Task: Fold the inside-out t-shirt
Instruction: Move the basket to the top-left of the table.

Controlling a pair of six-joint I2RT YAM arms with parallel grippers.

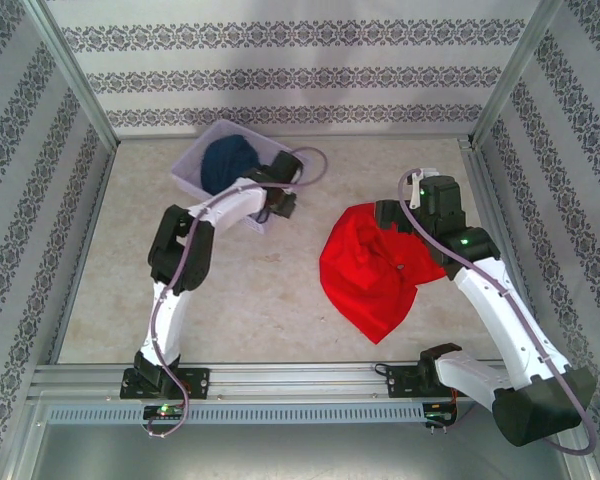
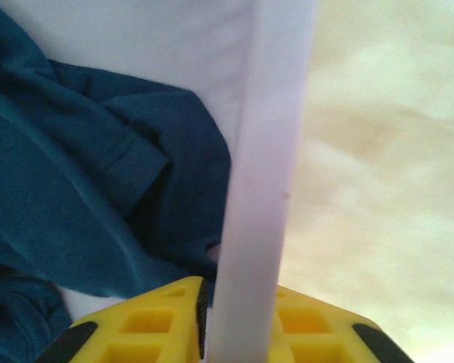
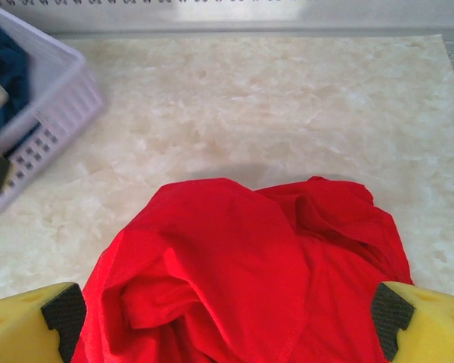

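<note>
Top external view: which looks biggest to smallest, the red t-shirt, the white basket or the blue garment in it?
1. red t-shirt
2. white basket, a close call since the left arm hides part of it
3. blue garment

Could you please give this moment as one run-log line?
left hand: shut on basket wall | right hand: open over red t-shirt | fold: not started

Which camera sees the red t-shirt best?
The top camera: nearly all of the crumpled red t-shirt shows on the table. The right wrist camera sees it close, cut off at the bottom edge. The left wrist camera faces the blue garment in the basket.
</note>
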